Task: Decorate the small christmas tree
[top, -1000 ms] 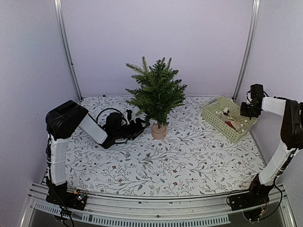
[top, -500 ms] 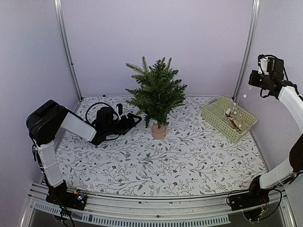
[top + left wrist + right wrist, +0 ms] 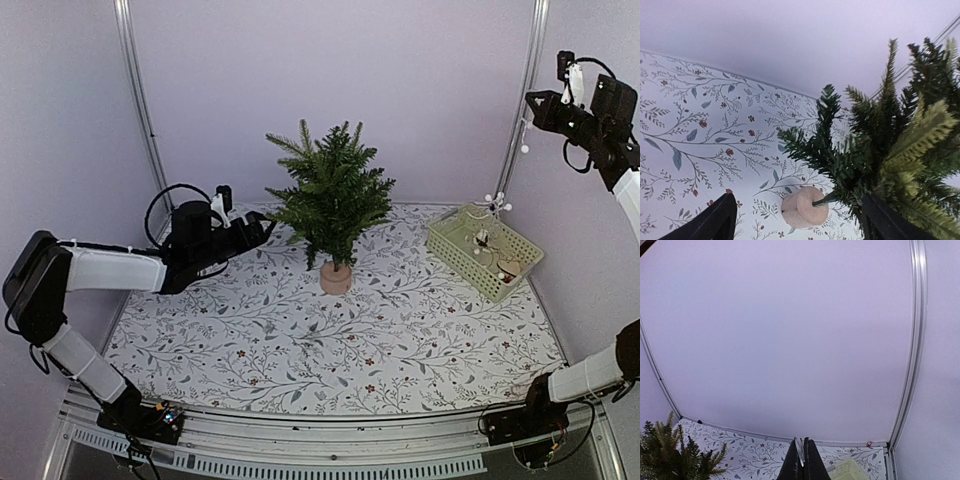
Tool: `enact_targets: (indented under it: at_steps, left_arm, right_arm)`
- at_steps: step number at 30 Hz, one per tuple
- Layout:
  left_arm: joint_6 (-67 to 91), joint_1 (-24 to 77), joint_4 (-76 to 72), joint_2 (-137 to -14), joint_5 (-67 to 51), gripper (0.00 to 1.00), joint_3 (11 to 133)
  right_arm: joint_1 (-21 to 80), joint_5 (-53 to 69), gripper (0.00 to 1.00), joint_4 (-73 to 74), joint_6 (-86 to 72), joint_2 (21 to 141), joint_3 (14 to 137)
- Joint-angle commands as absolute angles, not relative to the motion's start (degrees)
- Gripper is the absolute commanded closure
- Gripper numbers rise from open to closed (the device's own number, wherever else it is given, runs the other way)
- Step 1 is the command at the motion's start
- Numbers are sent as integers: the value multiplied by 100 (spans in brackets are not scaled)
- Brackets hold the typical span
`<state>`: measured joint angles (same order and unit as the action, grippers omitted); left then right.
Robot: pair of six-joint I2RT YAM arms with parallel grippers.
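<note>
The small christmas tree stands mid-table on its round tan base. My left gripper is open and empty just left of the tree's lower branches. In the left wrist view its dark fingers stand wide apart around the tree and base. My right gripper is high at the right wall, shut on a thin strand with white beads. The strand hangs down to the basket. In the right wrist view the closed gripper pinches a pale sliver.
A light green basket at the back right holds more ornaments, white and red. Metal frame posts stand at both back corners, with walls close behind. The tablecloth has a leaf print.
My right gripper rose from the basket to high near the right post, drawing the beaded strand up. My left gripper moved up and left, away from the tree's base.
</note>
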<state>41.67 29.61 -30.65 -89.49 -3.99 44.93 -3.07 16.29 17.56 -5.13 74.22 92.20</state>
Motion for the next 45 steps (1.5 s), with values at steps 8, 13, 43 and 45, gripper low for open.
enact_targets:
  at_steps: [8,13,43,45]
  left_arm:
    - [3181,3004,-2485,-7662,322,12,4388]
    - [3048,3021,-2323,-7489,364,12,4456]
    - [2152,3309,-1617,-6131,601,15,4447]
    - [2225,3297,-1520,-6008,645,15,4336]
  right_arm:
    - [186,2888,100,1489,-789,7702,11178]
    - [429,3245,100,1455,-945,7937,11717]
    - [4754,3176,100,1649,818,8597,10661]
    - [4947,3096,100,1483,735,8738,10275]
